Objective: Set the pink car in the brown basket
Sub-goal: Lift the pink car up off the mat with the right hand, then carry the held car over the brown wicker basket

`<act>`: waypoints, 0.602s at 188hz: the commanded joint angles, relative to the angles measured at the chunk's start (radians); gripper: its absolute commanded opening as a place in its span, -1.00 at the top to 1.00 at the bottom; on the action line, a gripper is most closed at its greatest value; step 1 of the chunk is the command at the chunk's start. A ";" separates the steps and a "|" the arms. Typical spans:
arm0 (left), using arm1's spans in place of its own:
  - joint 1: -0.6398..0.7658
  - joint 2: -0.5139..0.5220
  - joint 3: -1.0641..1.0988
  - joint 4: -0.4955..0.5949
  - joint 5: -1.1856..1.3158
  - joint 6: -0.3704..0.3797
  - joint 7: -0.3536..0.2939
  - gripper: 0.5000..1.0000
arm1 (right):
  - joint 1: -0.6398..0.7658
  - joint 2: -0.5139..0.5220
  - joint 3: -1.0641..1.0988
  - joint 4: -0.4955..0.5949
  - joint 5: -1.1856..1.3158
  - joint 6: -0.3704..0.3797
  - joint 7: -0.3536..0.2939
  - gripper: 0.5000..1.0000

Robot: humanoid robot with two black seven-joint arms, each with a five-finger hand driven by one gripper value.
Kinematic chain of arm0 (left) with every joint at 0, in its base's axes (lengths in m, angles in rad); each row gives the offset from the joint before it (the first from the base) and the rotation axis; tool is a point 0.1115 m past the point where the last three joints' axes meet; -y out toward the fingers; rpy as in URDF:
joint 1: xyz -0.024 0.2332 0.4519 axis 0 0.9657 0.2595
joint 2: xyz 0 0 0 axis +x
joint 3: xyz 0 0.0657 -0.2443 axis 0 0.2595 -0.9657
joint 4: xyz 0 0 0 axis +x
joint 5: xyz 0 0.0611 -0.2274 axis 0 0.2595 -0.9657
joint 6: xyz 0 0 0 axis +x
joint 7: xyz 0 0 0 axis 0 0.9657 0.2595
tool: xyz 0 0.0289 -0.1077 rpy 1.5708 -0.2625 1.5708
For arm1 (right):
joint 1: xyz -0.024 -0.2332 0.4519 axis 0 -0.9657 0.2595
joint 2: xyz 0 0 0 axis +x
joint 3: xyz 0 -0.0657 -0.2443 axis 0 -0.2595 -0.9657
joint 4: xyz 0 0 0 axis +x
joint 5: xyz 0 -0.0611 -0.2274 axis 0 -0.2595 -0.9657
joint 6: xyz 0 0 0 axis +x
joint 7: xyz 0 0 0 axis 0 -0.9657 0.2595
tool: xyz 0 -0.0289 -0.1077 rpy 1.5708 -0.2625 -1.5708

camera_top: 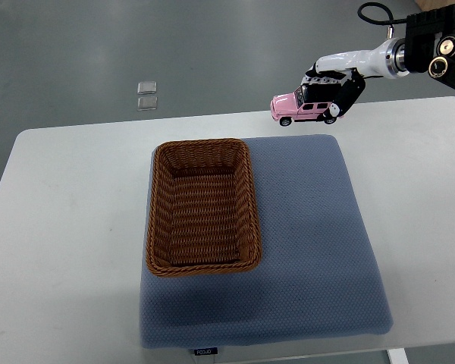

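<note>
A pink toy car [299, 108] hangs in the air above the table's far edge, right of the basket, held level with its nose pointing left. My right hand [335, 85] comes in from the upper right and is shut on the car's rear half, its black and white fingers wrapped over the roof. The brown woven basket [247, 199] lies on the left part of a blue-grey mat [318, 243], and nothing is in it. The left arm does not show.
The mat covers the middle of a white table [68, 227]. Two small clear squares [146, 95] lie on the grey floor beyond the table's far edge. The right arm's black wrist [436, 49] sits at the top right corner.
</note>
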 commanded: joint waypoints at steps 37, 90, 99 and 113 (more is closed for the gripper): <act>0.000 0.000 0.001 0.000 0.000 0.000 0.000 -1.00 | 0.004 0.229 -0.002 -0.012 0.059 -0.097 -0.004 1.00; 0.000 0.000 0.000 -0.002 0.000 0.000 0.000 -1.00 | -0.059 0.463 -0.021 -0.152 0.048 -0.129 -0.001 1.00; 0.000 0.000 0.000 -0.002 0.000 0.000 0.000 -1.00 | -0.066 0.473 -0.021 -0.161 0.048 -0.132 -0.001 1.00; 0.000 0.000 0.000 -0.002 0.000 0.000 0.000 -1.00 | -0.103 0.505 -0.024 -0.185 0.045 -0.146 0.000 1.00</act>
